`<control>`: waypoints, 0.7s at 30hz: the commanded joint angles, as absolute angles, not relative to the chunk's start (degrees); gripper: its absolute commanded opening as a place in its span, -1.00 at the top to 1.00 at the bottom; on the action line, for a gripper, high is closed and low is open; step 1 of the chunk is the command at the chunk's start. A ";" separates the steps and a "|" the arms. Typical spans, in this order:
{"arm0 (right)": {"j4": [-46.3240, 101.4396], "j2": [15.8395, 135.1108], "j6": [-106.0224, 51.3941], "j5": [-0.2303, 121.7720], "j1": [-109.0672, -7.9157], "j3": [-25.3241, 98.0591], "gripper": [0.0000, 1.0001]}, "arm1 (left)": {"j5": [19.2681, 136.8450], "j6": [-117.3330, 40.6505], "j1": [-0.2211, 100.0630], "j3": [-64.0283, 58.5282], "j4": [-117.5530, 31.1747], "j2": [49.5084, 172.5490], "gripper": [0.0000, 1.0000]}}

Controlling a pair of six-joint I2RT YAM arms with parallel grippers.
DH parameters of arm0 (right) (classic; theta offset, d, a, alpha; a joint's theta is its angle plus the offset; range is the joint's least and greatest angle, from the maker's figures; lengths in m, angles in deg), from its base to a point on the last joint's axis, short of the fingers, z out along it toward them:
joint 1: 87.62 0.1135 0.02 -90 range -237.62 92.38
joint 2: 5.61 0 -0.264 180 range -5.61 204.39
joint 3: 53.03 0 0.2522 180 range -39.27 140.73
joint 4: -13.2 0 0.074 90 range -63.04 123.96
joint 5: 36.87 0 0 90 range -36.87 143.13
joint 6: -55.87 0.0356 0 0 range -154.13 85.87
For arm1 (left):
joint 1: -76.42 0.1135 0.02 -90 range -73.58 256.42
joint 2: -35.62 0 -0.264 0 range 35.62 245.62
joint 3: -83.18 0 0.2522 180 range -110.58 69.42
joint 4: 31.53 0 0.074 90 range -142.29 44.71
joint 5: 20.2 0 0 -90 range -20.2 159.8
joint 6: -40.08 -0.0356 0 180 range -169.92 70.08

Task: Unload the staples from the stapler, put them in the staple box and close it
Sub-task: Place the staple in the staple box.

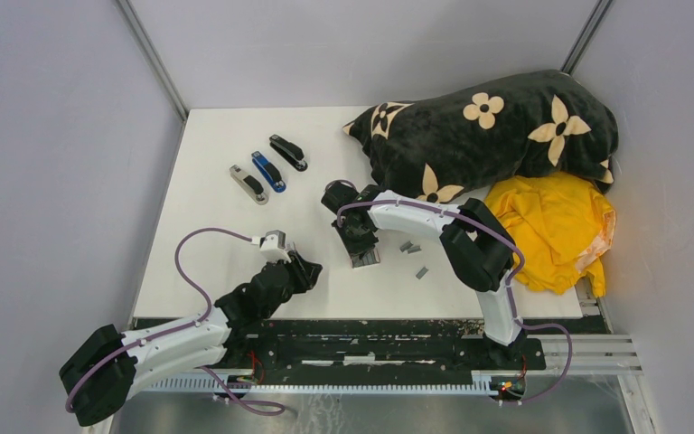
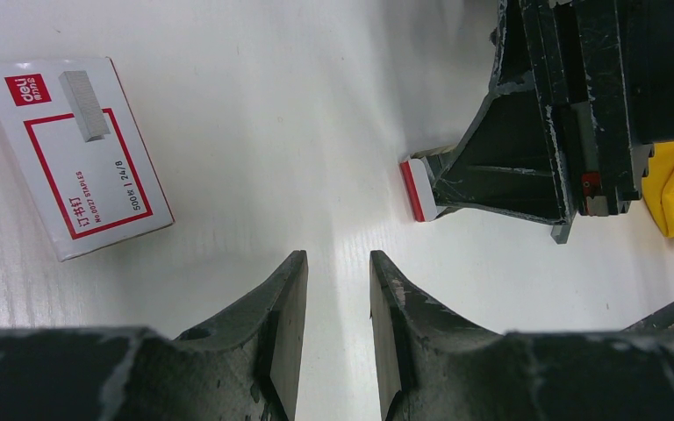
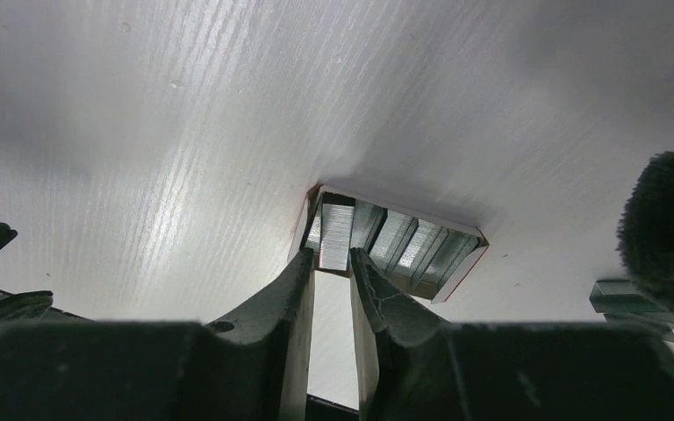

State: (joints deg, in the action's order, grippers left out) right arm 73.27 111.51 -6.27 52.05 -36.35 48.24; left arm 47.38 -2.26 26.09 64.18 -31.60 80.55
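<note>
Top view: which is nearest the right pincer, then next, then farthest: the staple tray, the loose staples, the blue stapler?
1. Tray, at the right pincer tips.
2. Loose staples, just to its right.
3. Blue stapler, far back left.

The staples [image 3: 337, 239] are bright grey metal, ribbed and glossy, lying in a thin card tray [image 3: 462, 263] with a red edge. The table [image 3: 184, 132] is white, smooth, faintly grained, with a soft sheen. The staple box [image 2: 70, 158] is printed card. My left fingers [image 2: 283, 320] are matt black plastic, scuffed. The blanket [image 1: 506, 136] looks plush.
</note>
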 commanded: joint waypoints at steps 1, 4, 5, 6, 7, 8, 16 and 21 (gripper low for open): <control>72.08 111.62 -5.55 52.32 -36.55 48.18 0.46 | 45.80 -3.34 26.38 64.23 -30.21 79.91 0.22; 72.04 111.72 -5.64 52.22 -36.55 48.18 0.45 | 45.78 -3.39 26.34 64.23 -30.26 79.87 0.22; 72.05 111.79 -5.72 52.13 -36.55 48.25 0.45 | 45.80 -3.37 26.37 64.23 -30.26 79.91 0.22; 72.05 111.89 -5.72 52.08 -36.55 48.27 0.42 | 45.84 -3.36 26.38 64.23 -30.26 79.91 0.22; 72.07 111.85 -5.74 52.14 -36.55 48.25 0.41 | 45.81 -3.42 26.33 64.23 -30.22 79.91 0.22; 72.05 111.96 -5.81 52.16 -36.55 48.27 0.41 | 45.85 -3.45 26.32 64.19 -30.26 79.92 0.22; 71.79 112.37 -5.83 52.79 -36.67 48.05 0.41 | 45.72 -3.56 26.33 64.15 -30.26 79.95 0.22; 71.62 112.51 -5.83 53.22 -36.73 48.01 0.39 | 45.71 -3.58 26.37 64.15 -30.26 80.03 0.22</control>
